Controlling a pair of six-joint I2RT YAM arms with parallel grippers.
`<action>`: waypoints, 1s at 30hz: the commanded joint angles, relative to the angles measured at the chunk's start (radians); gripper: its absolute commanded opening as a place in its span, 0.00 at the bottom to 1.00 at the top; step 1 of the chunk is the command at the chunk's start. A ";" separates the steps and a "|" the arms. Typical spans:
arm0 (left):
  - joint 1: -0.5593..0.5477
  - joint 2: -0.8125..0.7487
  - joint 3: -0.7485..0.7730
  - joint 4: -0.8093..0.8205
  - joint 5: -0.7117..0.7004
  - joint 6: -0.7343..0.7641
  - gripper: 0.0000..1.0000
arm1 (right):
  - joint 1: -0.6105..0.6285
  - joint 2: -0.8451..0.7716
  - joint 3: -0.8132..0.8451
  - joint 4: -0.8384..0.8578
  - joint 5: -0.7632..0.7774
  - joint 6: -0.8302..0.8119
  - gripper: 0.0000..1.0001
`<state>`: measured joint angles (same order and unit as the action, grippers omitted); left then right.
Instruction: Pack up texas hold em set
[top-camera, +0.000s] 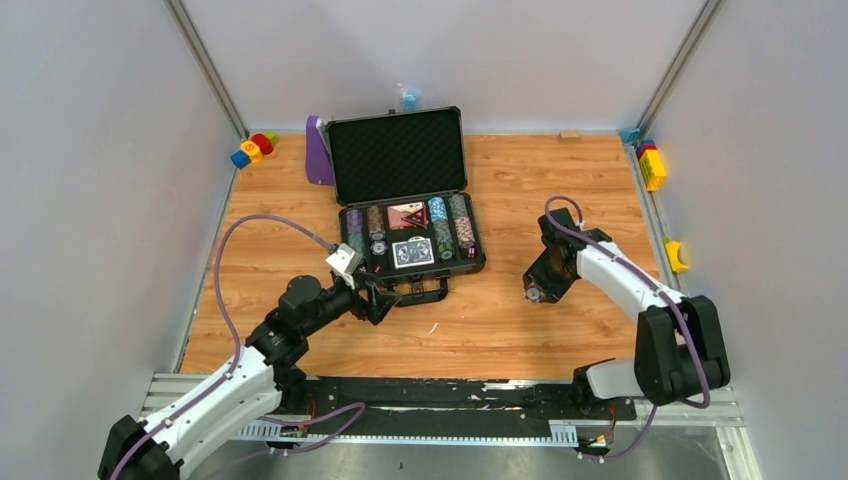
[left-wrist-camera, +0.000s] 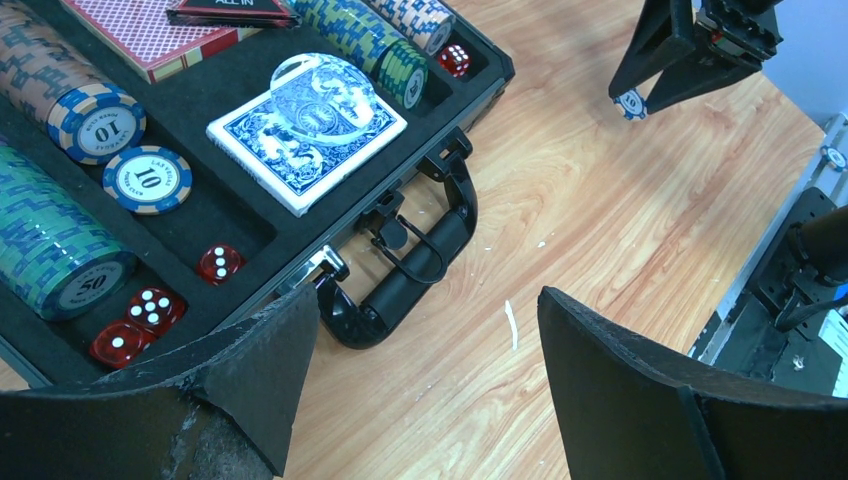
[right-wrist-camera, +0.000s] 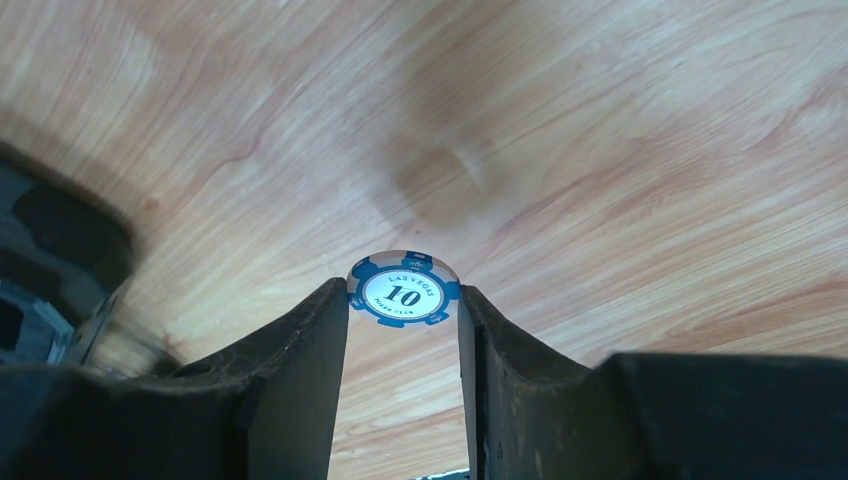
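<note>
One open case (top-camera: 397, 155) lies mid-table. It holds two card decks, a red deck (left-wrist-camera: 130, 35) and a blue deck (left-wrist-camera: 270, 165), four red dice (left-wrist-camera: 152, 308) and rows of chips (left-wrist-camera: 45, 240). Right gripper (right-wrist-camera: 404, 300): fingers partly closed, pinching one blue chip (right-wrist-camera: 404, 290) by its edges, over the table right of the case. Left gripper (left-wrist-camera: 428, 297): fingers spread wide, empty, near the handle (left-wrist-camera: 420, 265).

Left wrist view crops the briefcase (left-wrist-camera: 238, 215) at top and left; right wrist's dark shape (right-wrist-camera: 52, 268) is blurred.
</note>
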<state>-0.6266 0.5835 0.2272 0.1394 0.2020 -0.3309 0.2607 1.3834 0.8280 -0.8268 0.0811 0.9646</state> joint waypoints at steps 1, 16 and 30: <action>0.005 0.007 0.007 0.043 0.014 0.019 0.88 | 0.051 -0.051 0.003 0.020 0.010 -0.046 0.36; 0.005 0.031 -0.006 0.099 0.048 0.020 0.89 | 0.151 -0.113 -0.018 0.037 0.035 -0.062 0.37; 0.005 0.029 -0.008 0.105 0.038 0.022 0.89 | 0.312 -0.150 0.064 0.022 0.084 -0.014 0.36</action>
<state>-0.6266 0.6170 0.2230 0.1997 0.2352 -0.3298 0.5201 1.2510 0.8223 -0.8207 0.1219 0.9211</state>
